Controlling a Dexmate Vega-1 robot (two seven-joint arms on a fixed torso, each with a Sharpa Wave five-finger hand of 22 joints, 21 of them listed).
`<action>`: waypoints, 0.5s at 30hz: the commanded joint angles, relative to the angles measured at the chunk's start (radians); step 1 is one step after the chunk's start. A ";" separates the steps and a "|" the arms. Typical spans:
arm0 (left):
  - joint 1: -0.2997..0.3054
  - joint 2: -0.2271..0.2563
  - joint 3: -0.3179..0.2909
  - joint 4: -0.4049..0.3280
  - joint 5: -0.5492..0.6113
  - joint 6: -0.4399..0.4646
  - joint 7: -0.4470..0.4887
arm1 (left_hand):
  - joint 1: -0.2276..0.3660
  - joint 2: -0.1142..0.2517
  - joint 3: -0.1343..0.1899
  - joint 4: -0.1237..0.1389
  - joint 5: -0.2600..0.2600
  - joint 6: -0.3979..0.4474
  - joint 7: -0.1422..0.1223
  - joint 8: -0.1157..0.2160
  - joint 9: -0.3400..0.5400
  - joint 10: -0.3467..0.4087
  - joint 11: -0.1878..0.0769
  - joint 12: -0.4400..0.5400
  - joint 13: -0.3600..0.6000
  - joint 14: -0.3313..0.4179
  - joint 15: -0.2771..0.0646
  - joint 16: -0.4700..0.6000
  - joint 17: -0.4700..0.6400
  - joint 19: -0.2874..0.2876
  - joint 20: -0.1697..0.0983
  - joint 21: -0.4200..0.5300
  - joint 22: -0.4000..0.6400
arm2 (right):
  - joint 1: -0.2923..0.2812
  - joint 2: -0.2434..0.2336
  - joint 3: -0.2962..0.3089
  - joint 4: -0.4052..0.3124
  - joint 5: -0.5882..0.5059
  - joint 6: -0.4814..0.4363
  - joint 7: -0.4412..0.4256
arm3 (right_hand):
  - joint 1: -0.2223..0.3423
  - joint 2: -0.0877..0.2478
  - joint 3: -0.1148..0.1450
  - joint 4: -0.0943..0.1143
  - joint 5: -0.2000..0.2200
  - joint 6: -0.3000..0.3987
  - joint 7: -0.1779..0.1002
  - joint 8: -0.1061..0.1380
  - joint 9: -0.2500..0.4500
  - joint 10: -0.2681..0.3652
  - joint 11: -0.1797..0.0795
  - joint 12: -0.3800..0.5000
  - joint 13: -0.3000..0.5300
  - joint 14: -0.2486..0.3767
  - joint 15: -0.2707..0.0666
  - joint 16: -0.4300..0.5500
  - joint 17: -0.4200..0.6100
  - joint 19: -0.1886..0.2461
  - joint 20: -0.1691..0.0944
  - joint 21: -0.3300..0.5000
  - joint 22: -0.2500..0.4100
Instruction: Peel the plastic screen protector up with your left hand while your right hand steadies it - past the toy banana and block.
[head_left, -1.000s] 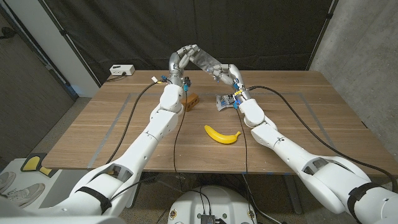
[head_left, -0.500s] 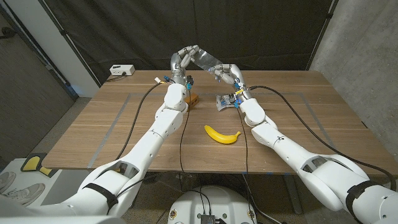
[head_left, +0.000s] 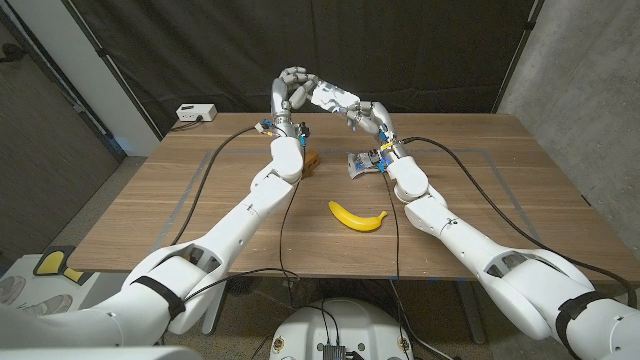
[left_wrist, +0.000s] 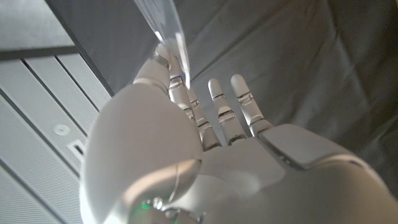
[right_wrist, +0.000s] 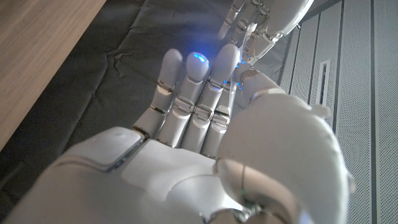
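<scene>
The film (head_left: 330, 97) is hanging in the air, far over the surface (head_left: 150, 200). The left hand (head_left: 291, 90) is pinching its left end and the right hand (head_left: 366, 115) is pinching its right end. It looks thin, light, bendy and slippery, so gripping the edges is best
</scene>
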 joint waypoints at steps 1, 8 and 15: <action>-0.058 0.095 0.128 0.010 0.469 0.079 0.303 | -0.002 -0.002 0.000 0.006 0.013 0.101 -0.095 -0.013 0.004 -0.021 -0.001 0.005 0.010 -0.021 -0.130 -0.004 0.008 -0.003 -0.001 -0.002 0.004 | -0.020 -0.007 0.017 -0.038 0.027 -0.037 0.015 | 0.004 -0.004 0.017 -0.008 0.006 0.055 0.037 0.011 0.066 0.011 0.000 -0.001 0.002 0.044 -0.041 0.007 0.006 0.011 -0.128 0.002 0.001; -0.043 0.081 0.090 0.007 0.661 0.101 0.315 | -0.003 -0.005 -0.003 0.009 0.018 0.109 -0.108 -0.023 0.005 -0.037 -0.002 0.010 0.023 -0.040 -0.129 -0.004 0.014 -0.004 -0.008 -0.005 0.003 | -0.024 -0.009 0.017 -0.051 0.027 -0.046 0.022 | 0.004 -0.007 0.022 -0.008 0.008 0.057 0.038 0.010 0.068 0.012 0.001 -0.002 0.003 0.044 -0.041 0.011 0.007 0.014 -0.128 0.002 0.001; -0.002 0.030 -0.015 -0.001 0.952 0.121 0.315 | -0.006 -0.006 -0.006 0.012 0.022 0.122 -0.110 -0.031 0.005 -0.042 -0.004 0.020 0.036 -0.050 -0.128 -0.003 0.018 -0.007 -0.010 -0.008 0.003 | -0.035 -0.013 0.019 -0.083 0.033 -0.066 0.022 | 0.006 -0.009 0.027 -0.009 0.009 0.058 0.038 0.010 0.068 0.015 -0.002 -0.002 0.004 0.047 -0.041 0.016 0.008 0.018 -0.129 0.003 0.002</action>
